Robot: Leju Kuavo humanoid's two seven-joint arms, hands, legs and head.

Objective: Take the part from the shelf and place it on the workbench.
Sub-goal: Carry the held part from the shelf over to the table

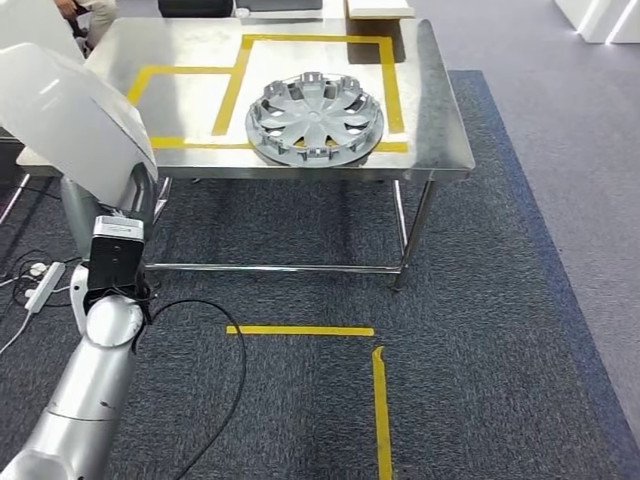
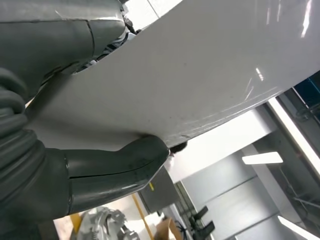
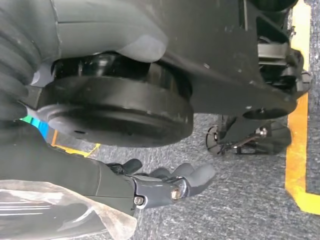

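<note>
A large white curved panel, the part (image 1: 68,110), is raised at the upper left of the head view, just short of the steel workbench (image 1: 438,120). My left arm's wrist (image 1: 115,255) reaches up beneath it. In the left wrist view my left hand (image 2: 75,175) grips the panel (image 2: 188,75) at its edge, with the thumb (image 2: 124,162) pressed under it. My right hand (image 3: 170,185) hangs low over the carpet with its fingers loosely apart and nothing in them.
A silver wheel cover (image 1: 315,117) lies on the workbench inside a yellow taped outline (image 1: 234,90). On the floor are yellow tape lines (image 1: 302,330), a black cable (image 1: 240,360) and a white power strip (image 1: 44,283). A person (image 1: 83,12) sits beyond the table's far left corner.
</note>
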